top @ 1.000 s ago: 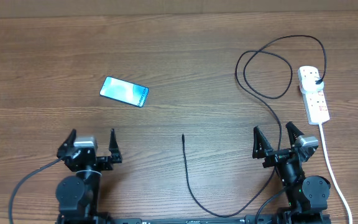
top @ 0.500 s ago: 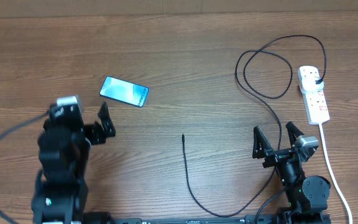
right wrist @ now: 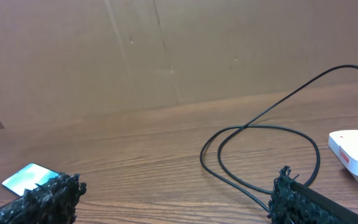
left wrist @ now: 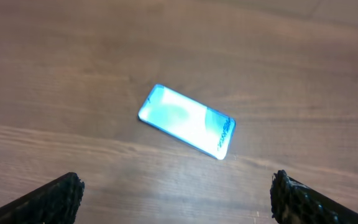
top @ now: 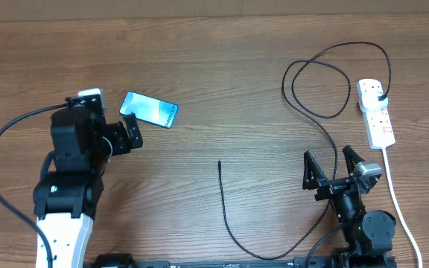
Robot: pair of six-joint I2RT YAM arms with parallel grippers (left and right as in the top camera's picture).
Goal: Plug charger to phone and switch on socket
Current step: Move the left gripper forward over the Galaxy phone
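Slim rectangular smartphone point(top: 149, 109), blue-lit screen: flat on brown wooden table point(top: 222, 82), ten o'clock. Thin black charger cable point(top: 223, 195): plug seated in white plastic power strip point(top: 378, 123), two o'clock. My left gripper point(left wrist: 176, 185), beside smartphone: jaws spread wide, empty. My right gripper point(top: 326, 155), five o'clock: likewise.

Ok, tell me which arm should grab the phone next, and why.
Left. The left hand hovers open right beside the phone, centred in its wrist view. The right hand sits open far off, by the charger.
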